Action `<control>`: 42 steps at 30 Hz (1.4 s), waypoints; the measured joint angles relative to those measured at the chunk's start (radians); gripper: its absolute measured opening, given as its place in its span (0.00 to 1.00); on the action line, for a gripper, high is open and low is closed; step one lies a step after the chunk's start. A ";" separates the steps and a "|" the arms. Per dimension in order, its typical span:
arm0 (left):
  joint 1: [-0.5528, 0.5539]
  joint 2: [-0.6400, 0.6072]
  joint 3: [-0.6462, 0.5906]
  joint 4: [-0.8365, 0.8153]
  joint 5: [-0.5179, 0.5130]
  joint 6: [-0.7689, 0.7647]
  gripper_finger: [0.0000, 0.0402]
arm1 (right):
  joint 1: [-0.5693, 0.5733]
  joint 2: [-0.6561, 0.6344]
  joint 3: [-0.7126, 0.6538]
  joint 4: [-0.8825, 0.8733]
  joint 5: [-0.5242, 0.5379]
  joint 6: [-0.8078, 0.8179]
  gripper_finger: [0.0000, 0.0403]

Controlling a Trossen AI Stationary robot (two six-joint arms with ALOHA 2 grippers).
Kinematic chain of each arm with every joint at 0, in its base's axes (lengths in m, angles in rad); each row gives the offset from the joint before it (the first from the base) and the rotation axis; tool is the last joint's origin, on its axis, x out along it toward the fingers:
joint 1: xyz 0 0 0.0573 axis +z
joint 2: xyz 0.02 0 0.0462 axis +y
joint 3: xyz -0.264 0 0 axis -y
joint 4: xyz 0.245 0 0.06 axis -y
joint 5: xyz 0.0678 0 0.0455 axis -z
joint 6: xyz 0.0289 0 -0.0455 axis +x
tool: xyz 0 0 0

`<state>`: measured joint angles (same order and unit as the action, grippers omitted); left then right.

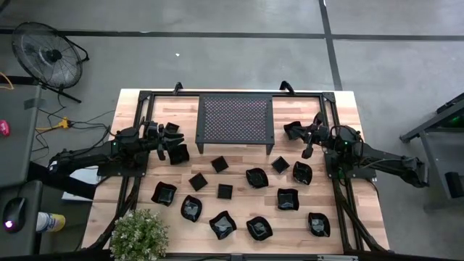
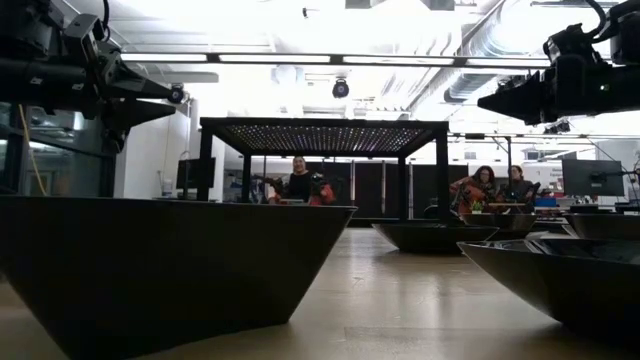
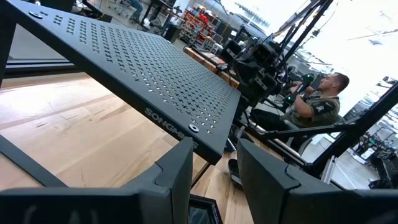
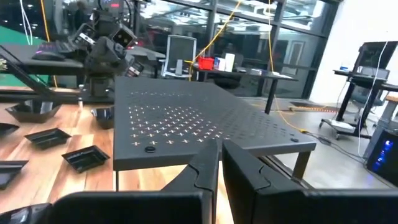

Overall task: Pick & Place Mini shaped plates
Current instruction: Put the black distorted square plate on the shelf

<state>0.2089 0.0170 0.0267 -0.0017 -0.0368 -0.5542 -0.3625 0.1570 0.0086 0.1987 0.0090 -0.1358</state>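
Observation:
Several mini shaped plates, small and glossy black, lie flat on the wooden table in front of the rack, among them a square one [image 1: 220, 164], a wavy-rimmed one [image 1: 257, 177] and another [image 1: 222, 225] near the front edge. One more plate [image 1: 178, 154] lies just below my left gripper [image 1: 174, 135]. That gripper hovers level at the rack's left end, open [image 3: 214, 165], with nothing between its fingers. My right gripper [image 1: 292, 131] hovers level at the rack's right end, shut [image 4: 219, 165] and holding nothing. Both point toward the rack.
The black perforated metal rack [image 1: 235, 119] stands on legs at the table's far middle, between the two grippers. A potted plant [image 1: 138, 235] sits at the near left corner. A fan [image 1: 49, 54] stands on the floor. People [image 2: 298, 182] sit in the room beyond.

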 joint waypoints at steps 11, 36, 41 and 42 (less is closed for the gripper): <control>0.000 0.000 0.000 0.000 0.000 0.000 0.31 | 0.000 0.000 0.001 -0.009 0.042 0.395 0.04; 0.000 0.000 0.000 0.000 0.000 0.000 0.31 | -0.178 0.630 0.718 -1.024 0.229 0.678 0.04; 0.000 0.000 0.000 0.000 0.000 0.000 0.31 | -0.279 0.800 0.812 -1.090 0.034 0.678 0.04; 0.000 0.000 0.000 0.000 0.000 0.000 0.31 | -0.297 0.831 0.827 -1.108 0.007 0.677 0.04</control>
<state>0.2089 0.0172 0.0267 -0.0019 -0.0366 -0.5543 -0.6593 0.9884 0.8355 -0.9093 0.0161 0.5416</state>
